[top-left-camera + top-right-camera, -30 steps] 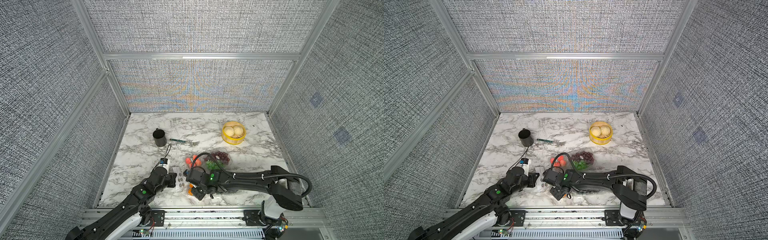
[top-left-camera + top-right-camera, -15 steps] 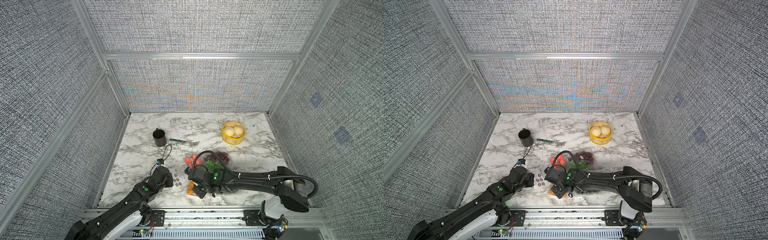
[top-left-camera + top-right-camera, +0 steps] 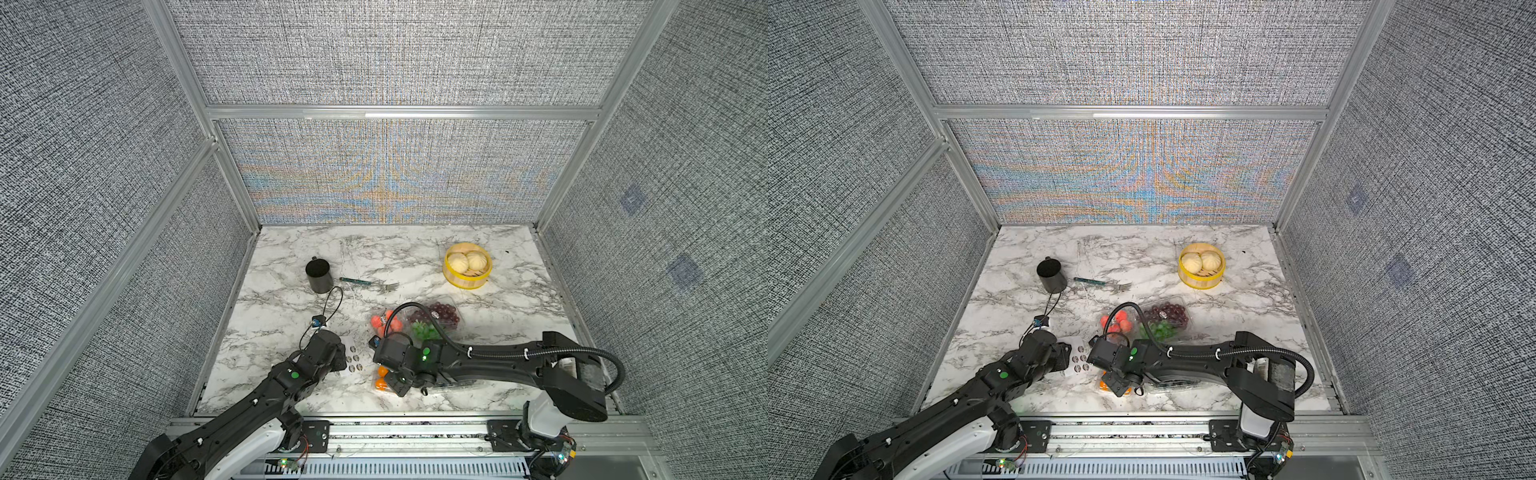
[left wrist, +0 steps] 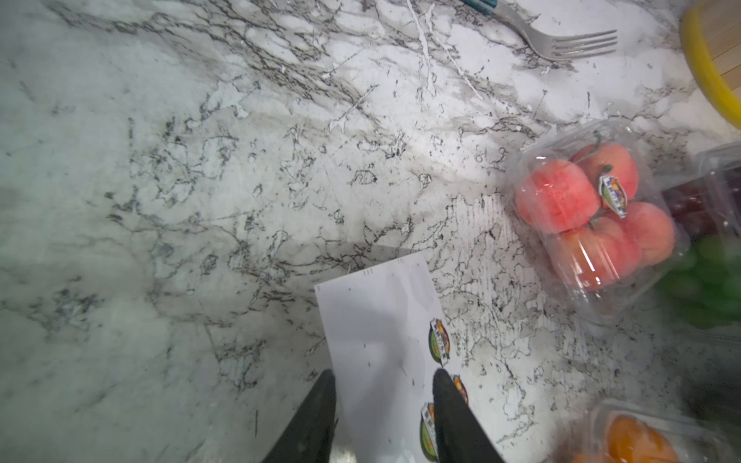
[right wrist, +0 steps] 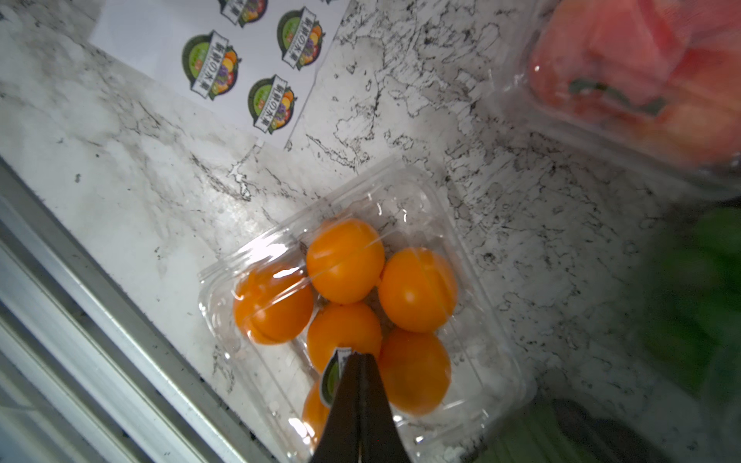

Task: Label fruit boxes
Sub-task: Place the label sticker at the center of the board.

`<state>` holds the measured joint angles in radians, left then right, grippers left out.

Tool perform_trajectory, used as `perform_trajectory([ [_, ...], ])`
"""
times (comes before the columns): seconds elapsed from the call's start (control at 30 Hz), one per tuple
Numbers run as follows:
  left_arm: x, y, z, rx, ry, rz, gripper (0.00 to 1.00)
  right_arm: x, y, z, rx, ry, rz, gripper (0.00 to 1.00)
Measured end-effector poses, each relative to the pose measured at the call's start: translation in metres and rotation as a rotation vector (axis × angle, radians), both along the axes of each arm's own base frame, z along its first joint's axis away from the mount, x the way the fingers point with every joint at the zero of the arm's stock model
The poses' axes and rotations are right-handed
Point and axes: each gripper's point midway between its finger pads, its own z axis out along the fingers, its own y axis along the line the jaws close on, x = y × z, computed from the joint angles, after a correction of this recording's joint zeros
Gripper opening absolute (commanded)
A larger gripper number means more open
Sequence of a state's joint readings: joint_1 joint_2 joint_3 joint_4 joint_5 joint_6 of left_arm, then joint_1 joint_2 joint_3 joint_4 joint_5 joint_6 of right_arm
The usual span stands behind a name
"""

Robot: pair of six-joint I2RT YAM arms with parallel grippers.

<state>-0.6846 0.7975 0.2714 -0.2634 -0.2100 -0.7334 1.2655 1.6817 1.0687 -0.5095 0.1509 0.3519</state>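
Note:
The clear box of orange balls [image 5: 345, 280] lies near the table's front edge, also seen in a top view [image 3: 381, 383]. My right gripper [image 5: 360, 356] hangs over its lid, shut on a green round label sticker [image 5: 332, 379]. The peach box [image 4: 593, 216] has a label [image 4: 613, 192] on its lid and sits beside the grape box [image 3: 436, 320]. The white sticker sheet [image 4: 381, 320] lies flat on the marble. My left gripper [image 4: 384, 375] is open, its two fingers straddling the sheet's near end. The right arm hides part of another clear box [image 3: 1167, 384].
A black cup [image 3: 319, 276] and a fork [image 3: 370, 283] lie at the back left. A yellow bamboo steamer [image 3: 466, 266] with buns stands at the back right. The metal front rail [image 5: 100, 304] runs close to the orange box.
My right gripper went from partly open to shut over the orange box. My left gripper went from shut to open over the sheet.

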Motion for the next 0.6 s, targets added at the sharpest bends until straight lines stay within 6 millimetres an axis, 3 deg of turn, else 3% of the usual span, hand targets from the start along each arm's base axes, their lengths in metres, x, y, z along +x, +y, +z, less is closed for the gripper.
perform_trajectory([
  [0.13,-0.0013,0.0012,-0.0003,-0.004,-0.006,0.000,0.54,-0.0036,-0.0031,0.0020,-0.027,-0.052,0.013,0.18],
  [0.6,-0.0062,0.0036,-0.0080,-0.001,0.007,-0.004,0.57,-0.0050,-0.0059,0.0050,-0.049,-0.117,0.034,0.33],
])
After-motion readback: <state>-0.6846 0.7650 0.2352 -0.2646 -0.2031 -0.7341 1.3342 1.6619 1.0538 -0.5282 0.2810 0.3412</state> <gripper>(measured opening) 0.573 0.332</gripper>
